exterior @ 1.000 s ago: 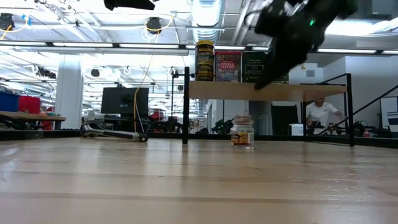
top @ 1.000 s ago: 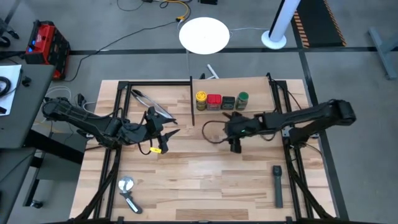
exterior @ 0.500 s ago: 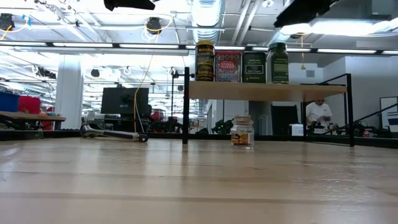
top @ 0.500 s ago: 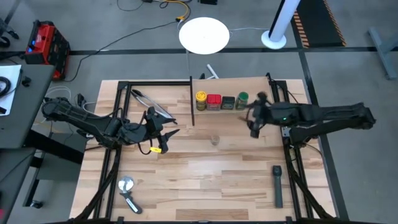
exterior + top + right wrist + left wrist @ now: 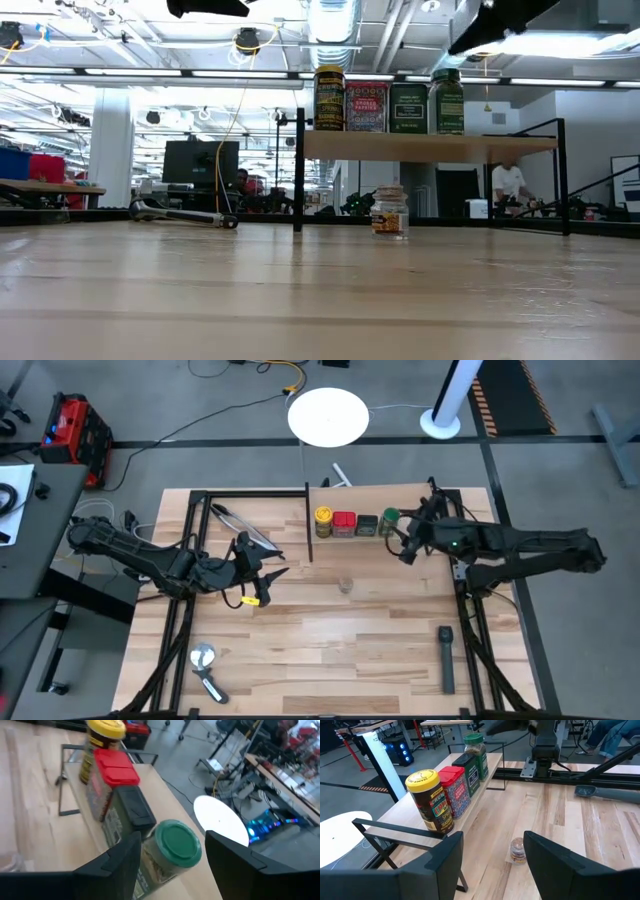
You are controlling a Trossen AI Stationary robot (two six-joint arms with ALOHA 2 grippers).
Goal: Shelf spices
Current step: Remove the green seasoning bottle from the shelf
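Right claw [image 5: 402,540] open above the green jar [image 5: 389,517] on the shelf [image 5: 400,500], beside the yellow jar [image 5: 323,518], red tin [image 5: 344,522] and dark green tin [image 5: 367,524]. Clear jar [image 5: 346,584] mid-counter [image 5: 330,640]. Left claw [image 5: 262,575] open, near the left edge.

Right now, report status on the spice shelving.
Right gripper open beside green-lidded jar. Left gripper open, idle. Four spices on shelf; small jar on table. Nothing blocking.
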